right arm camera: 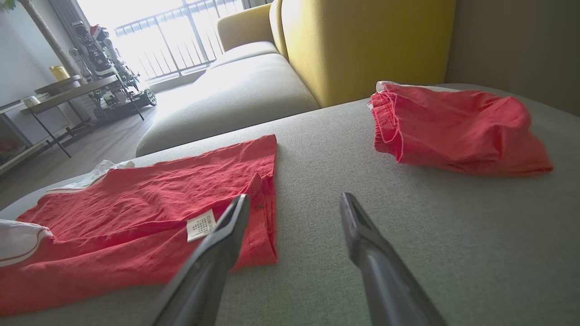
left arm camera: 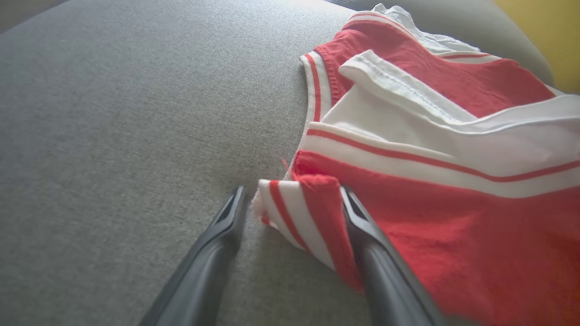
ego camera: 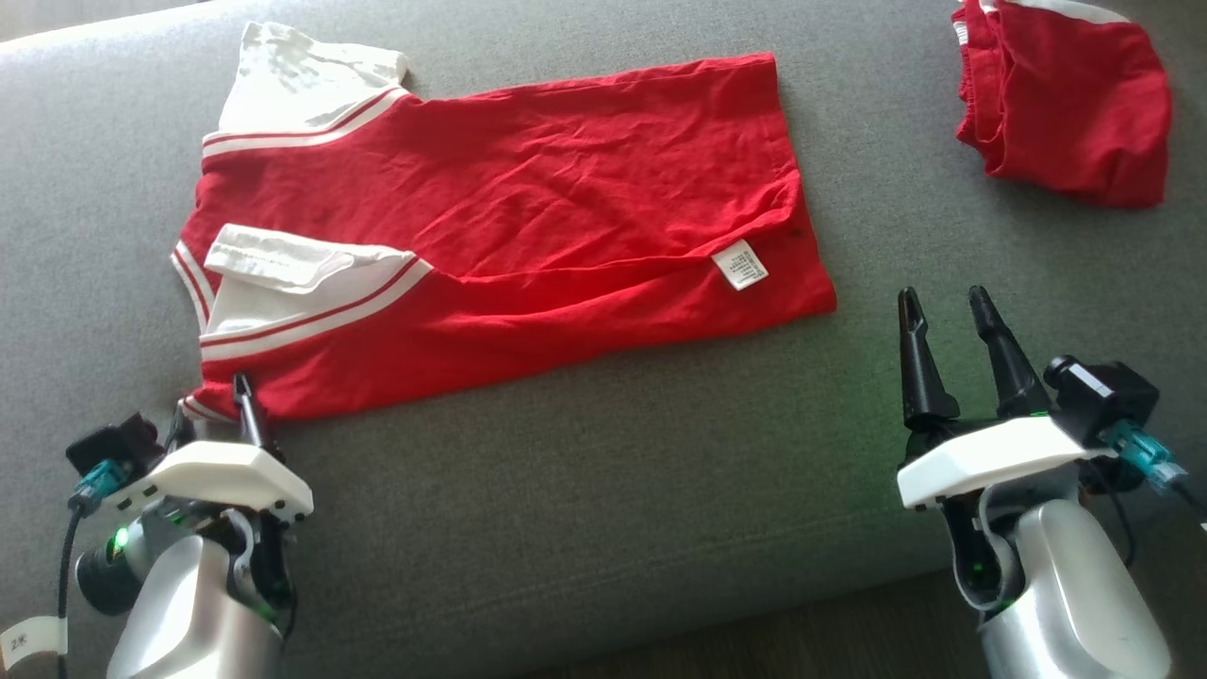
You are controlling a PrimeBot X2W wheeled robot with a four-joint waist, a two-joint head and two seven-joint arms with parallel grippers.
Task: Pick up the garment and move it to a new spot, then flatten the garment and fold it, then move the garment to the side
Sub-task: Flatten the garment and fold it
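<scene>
A red T-shirt [ego camera: 528,189] with white, red-striped sleeves lies spread on the grey cushion [ego camera: 603,490], collar end to the left and a white label [ego camera: 740,264] near its right hem. My left gripper [ego camera: 212,401] is at the shirt's near left corner. In the left wrist view the left gripper [left arm camera: 292,199] is open, and a striped fold of the shirt [left arm camera: 453,226] sits loosely between its fingers, not pinched. My right gripper [ego camera: 943,302] hovers open and holds nothing, to the right of the hem. The right wrist view shows the right gripper [right arm camera: 294,199] just past the shirt [right arm camera: 149,194] edge.
A second red garment [ego camera: 1066,94] lies bunched at the far right of the cushion, seen also as the red garment [right arm camera: 453,127]. A yellow sofa back [right arm camera: 362,40] rises behind it. The cushion's front edge meets dark floor [ego camera: 801,641] near my arms.
</scene>
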